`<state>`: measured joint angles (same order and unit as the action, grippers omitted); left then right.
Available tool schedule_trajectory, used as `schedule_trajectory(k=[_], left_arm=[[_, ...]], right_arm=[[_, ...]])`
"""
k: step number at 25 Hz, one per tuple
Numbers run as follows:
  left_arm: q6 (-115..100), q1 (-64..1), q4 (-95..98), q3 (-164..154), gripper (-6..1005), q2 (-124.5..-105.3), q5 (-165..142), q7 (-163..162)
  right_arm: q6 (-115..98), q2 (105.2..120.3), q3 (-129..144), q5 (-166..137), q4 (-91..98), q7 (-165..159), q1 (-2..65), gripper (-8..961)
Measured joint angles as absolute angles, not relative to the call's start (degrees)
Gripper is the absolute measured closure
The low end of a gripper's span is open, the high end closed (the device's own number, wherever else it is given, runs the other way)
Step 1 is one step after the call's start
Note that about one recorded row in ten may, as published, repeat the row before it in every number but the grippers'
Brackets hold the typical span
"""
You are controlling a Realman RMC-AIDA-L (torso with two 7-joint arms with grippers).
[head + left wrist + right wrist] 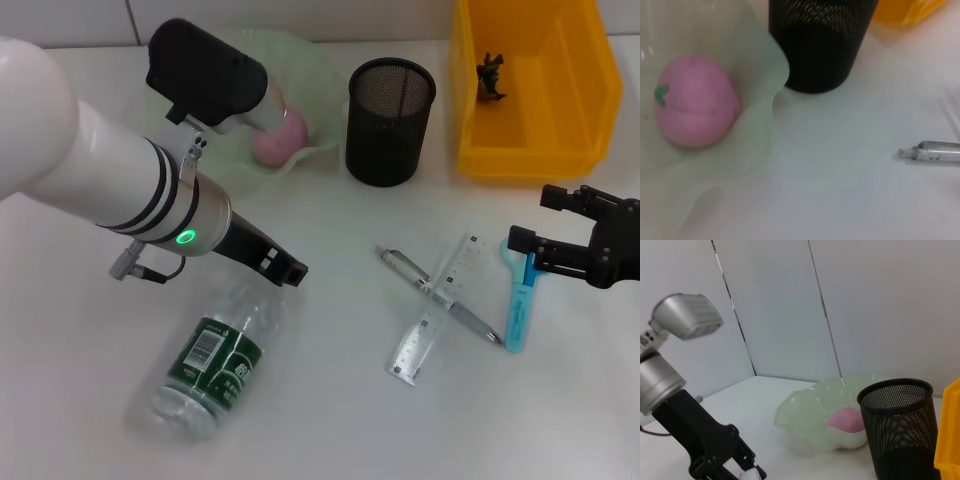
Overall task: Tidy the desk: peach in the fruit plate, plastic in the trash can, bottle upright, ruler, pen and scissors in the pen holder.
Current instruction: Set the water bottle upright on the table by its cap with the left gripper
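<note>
Left gripper [285, 268] low over the surface [330, 420], fingers seemingly apart, just beside the neck of the bottle [215, 360]. Bottle lying flat, nearly empty: likely light, slick, easily crushed; best held around the body at the label. Right gripper [570, 245] hovering with fingers apart above the scissors [518, 305]. Peach [280, 140] already in the plate [310, 75].

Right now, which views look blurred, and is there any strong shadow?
Left wrist view: soft focus all over, with the peach and pen holder fuzzy. Head view: sharp, with only faint shadows under the bottle. Right wrist view: fairly sharp, evenly lit.
</note>
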<state>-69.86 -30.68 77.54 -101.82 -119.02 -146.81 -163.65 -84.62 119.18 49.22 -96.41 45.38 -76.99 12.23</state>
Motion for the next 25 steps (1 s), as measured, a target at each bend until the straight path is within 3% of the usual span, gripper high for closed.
schedule_trajectory(k=[3, 18, 25], left_arm=[[-71.6, -27.9, 84.3, -101.8, 527, -118.76, -149.0, -161.9], [-72.0, -12.1, 99.6, -84.6, 530, -118.62, -127.5, -131.2], [-72.1, -9.0, 98.7, -80.1, 532, -118.57, -121.9, -123.8]], right_arm=[[-84.6, 119.17, 49.2, -96.3, 45.3, -77.2, 12.1, 112], [-85.5, 119.09, 49.2, -96.0, 45.7, -79.3, 12.1, 112], [-86.5, 119.09, 49.1, -95.9, 46.1, -80.5, 12.2, 112]])
